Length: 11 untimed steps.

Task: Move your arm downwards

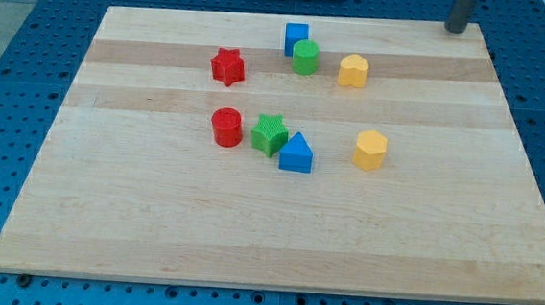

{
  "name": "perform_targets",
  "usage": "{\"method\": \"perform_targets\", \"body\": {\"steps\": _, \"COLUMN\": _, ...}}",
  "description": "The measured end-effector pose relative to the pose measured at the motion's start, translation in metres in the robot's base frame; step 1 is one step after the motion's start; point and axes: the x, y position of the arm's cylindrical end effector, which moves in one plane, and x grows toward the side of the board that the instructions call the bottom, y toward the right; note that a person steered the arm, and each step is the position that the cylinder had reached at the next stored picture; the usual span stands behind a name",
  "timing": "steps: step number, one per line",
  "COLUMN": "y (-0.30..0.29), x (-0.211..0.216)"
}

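**A:** What was cut off or hard for you to read on this one?

**B:** You only had the lowest stretch of the dark rod; its upper part ran out past the view's top edge. My tip (454, 30) sat at the top right corner of the pale wooden board (267, 229), right at the board's far edge, and you could not tell whether it touched the wood. There was no claw to speak of, just a bare rod, so nothing was clenched, released or grasped. At the view's top centre a dark object was cropped too far to identify.

**A:** And where did the blocks lie from my tip?

**B:** All of them lay to the view's left of it and lower, well apart from it. Nearest was the yellow heart-shaped block (353, 71). Left of that stood the green cylinder (305, 57), touching or just beside the blue cube (296, 37) behind it, and the red star block (227, 67) sat farther left. Lower down, you had the red cylinder (226, 127), the green star block (269, 134) just beside it, and the blue triangular block (295, 154) pressed against that star. A yellow hexagonal block (371, 150) stood alone, to the view's right of this row.
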Motion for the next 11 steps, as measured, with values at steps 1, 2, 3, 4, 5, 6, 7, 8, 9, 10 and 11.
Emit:
{"method": "perform_targets", "body": {"steps": 1, "y": -0.001, "x": 0.0}}
{"method": "perform_targets", "body": {"steps": 2, "y": -0.001, "x": 0.0}}
{"method": "perform_targets", "body": {"steps": 3, "y": -0.009, "x": 0.0}}
{"method": "perform_targets", "body": {"steps": 4, "y": -0.041, "x": 0.0}}
{"method": "perform_targets", "body": {"steps": 5, "y": -0.042, "x": 0.0}}
{"method": "perform_targets", "body": {"steps": 6, "y": -0.042, "x": 0.0}}
{"method": "perform_targets", "body": {"steps": 7, "y": -0.057, "x": 0.0}}
{"method": "perform_targets", "body": {"steps": 8, "y": -0.07, "x": 0.001}}
{"method": "perform_targets", "body": {"steps": 9, "y": -0.068, "x": 0.012}}
{"method": "perform_targets", "body": {"steps": 10, "y": -0.066, "x": 0.038}}
{"method": "perform_targets", "body": {"steps": 11, "y": -0.066, "x": 0.066}}
